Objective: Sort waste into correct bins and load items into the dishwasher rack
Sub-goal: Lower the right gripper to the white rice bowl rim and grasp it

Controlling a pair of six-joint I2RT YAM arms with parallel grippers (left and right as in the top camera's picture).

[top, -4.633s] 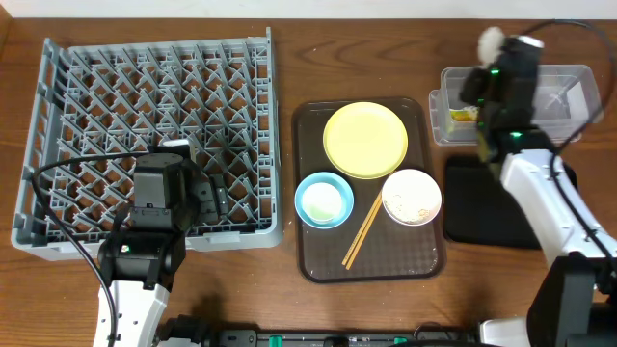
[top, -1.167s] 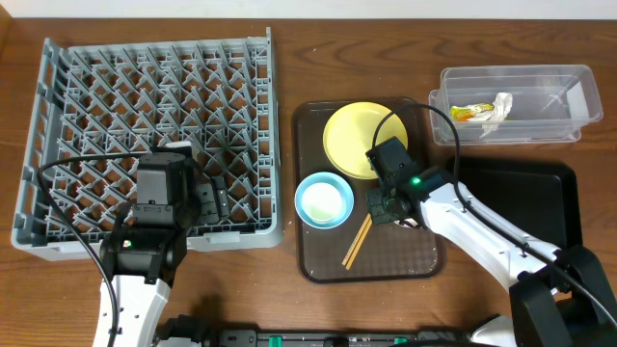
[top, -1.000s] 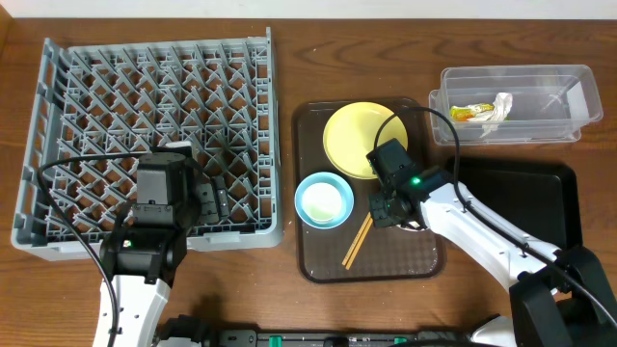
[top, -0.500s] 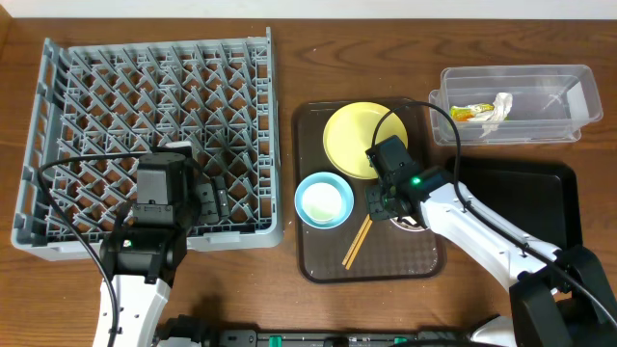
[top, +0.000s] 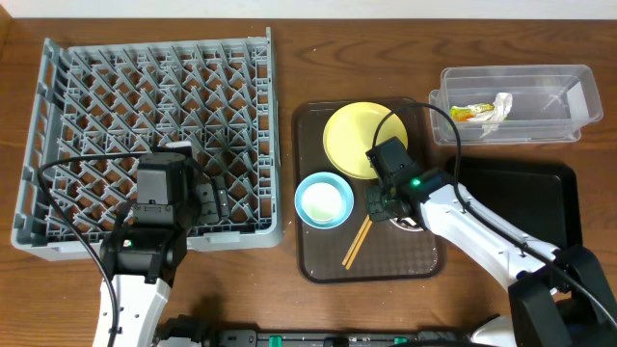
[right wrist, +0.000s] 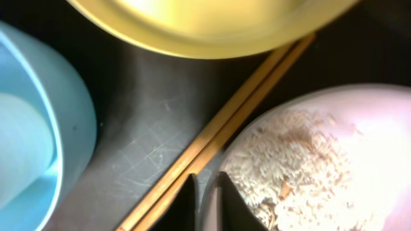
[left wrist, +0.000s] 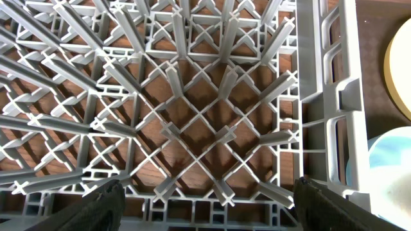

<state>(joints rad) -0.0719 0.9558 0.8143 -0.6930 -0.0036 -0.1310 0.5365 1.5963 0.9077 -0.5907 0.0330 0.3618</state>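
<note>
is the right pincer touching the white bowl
Touching. The right wrist view shows the right pincer closed on the rim of the white bowl, one finger inside by the rice, one outside beside the chopsticks.

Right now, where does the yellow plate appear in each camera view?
Overhead: yellow plate at the brown tray's far end, centre-right.
Left wrist: plate sliver at the upper right edge.
Right wrist: plate fills the top.
Shared landmark: the light blue bowl beside it.
</note>
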